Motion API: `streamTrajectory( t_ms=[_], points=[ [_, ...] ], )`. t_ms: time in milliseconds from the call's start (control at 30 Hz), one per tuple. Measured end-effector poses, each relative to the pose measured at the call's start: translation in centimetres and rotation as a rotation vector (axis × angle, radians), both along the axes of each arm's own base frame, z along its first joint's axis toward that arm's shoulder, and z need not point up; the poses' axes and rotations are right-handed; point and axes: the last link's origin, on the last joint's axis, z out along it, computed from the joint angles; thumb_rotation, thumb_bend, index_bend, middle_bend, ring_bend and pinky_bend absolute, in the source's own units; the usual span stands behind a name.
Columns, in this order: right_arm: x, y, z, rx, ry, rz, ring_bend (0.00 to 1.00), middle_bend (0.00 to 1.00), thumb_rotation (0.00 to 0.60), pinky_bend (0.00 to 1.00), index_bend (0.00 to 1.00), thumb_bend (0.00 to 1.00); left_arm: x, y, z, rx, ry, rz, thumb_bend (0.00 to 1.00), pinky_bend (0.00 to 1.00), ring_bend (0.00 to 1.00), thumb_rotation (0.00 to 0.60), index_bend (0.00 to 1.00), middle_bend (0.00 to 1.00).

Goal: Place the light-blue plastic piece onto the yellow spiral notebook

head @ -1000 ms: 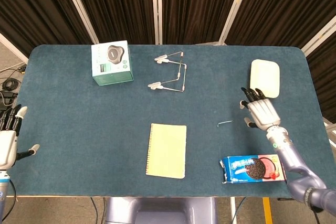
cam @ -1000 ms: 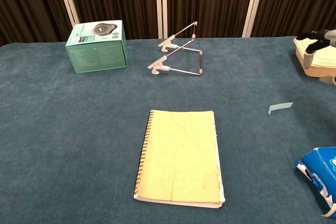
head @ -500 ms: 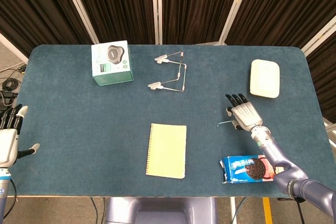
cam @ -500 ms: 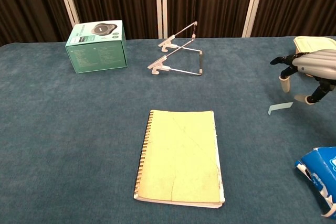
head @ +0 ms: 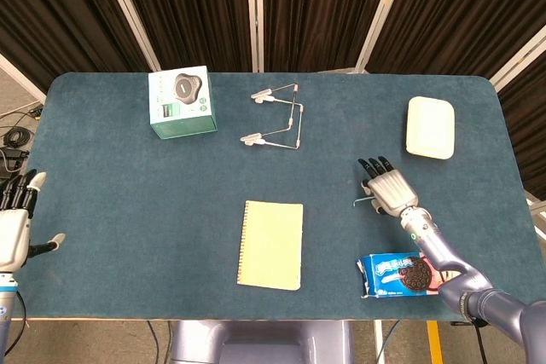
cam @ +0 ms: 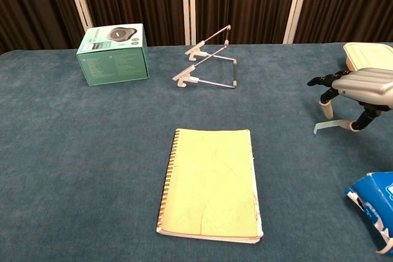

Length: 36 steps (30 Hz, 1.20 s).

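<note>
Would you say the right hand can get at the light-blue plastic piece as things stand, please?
Probably yes. The right hand is low at the right end of the light-blue plastic piece, reaching in nearly level, with its thumb at that end. Nothing lies between them; the cookie packet sits nearer the table's front edge, out of the way.

green box [head: 181, 102], wire stand [head: 277, 117], cream case [head: 430, 127], cookie pack [head: 408, 274]
</note>
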Motion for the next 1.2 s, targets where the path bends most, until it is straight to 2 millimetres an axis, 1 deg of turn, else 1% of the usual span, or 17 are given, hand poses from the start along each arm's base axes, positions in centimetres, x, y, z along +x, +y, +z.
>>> streamTrajectory(
  t_ms=[300, 367, 500, 600, 700, 900, 967, 1100, 1133, 1200],
  points=[
    [-0.9, -0.2, -0.4, -0.002, 0.008, -0.006, 0.00, 0.00, 0.600, 0.00, 0.53, 0.33, 0.0, 0.0, 0.0, 0.004, 0.001, -0.001, 0.00, 0.00, 0.00, 0.600, 0.00, 0.00],
    [-0.9, -0.2, -0.5, 0.000, -0.006, -0.011, 0.00, 0.00, 0.600, 0.00, 0.56, 0.34, 0.0, 0.0, 0.0, 0.004, 0.001, 0.000, 0.00, 0.00, 0.00, 0.600, 0.00, 0.00],
    [-0.8, -0.3, -0.6, -0.004, -0.024, -0.006, 0.00, 0.04, 0.600, 0.00, 0.63, 0.43, 0.0, 0.0, -0.1, 0.000, 0.002, 0.003, 0.00, 0.00, 0.00, 0.600, 0.00, 0.00],
    [-0.7, -0.4, -0.6, -0.009, -0.029, 0.004, 0.00, 0.06, 0.600, 0.00, 0.66, 0.44, 0.0, 0.1, -0.2, -0.003, 0.003, 0.003, 0.00, 0.00, 0.00, 0.600, 0.00, 0.00],
    [-0.3, -0.4, -0.3, -0.016, -0.039, 0.025, 0.00, 0.06, 0.600, 0.00, 0.66, 0.44, 0.0, 0.0, -0.2, -0.002, 0.001, 0.003, 0.00, 0.00, 0.00, 0.600, 0.00, 0.00],
    [1.5, -0.1, 0.1, -0.006, -0.071, 0.083, 0.00, 0.07, 0.600, 0.00, 0.68, 0.44, 0.1, 0.1, -0.2, -0.005, -0.004, 0.003, 0.00, 0.00, 0.00, 0.600, 0.00, 0.00],
    [2.7, 0.2, 0.1, 0.005, -0.080, 0.118, 0.00, 0.07, 0.600, 0.00, 0.69, 0.44, 0.1, 0.2, -0.3, -0.012, -0.007, 0.002, 0.00, 0.00, 0.00, 0.600, 0.00, 0.00],
    [5.8, 1.0, -0.3, 0.045, -0.092, 0.189, 0.00, 0.07, 0.600, 0.00, 0.70, 0.44, 0.1, 0.3, -0.3, -0.019, -0.013, 0.001, 0.00, 0.00, 0.00, 0.600, 0.00, 0.00],
    [7.0, 1.3, -0.6, 0.062, -0.089, 0.215, 0.00, 0.07, 0.600, 0.00, 0.71, 0.44, 0.0, 0.3, -0.3, -0.021, -0.015, 0.002, 0.00, 0.00, 0.00, 0.600, 0.00, 0.00],
    [8.7, 1.7, -1.1, 0.082, -0.072, 0.256, 0.00, 0.07, 0.600, 0.00, 0.71, 0.44, 0.0, 0.3, -0.3, -0.025, -0.020, 0.004, 0.00, 0.00, 0.00, 0.600, 0.00, 0.00]
  ],
)
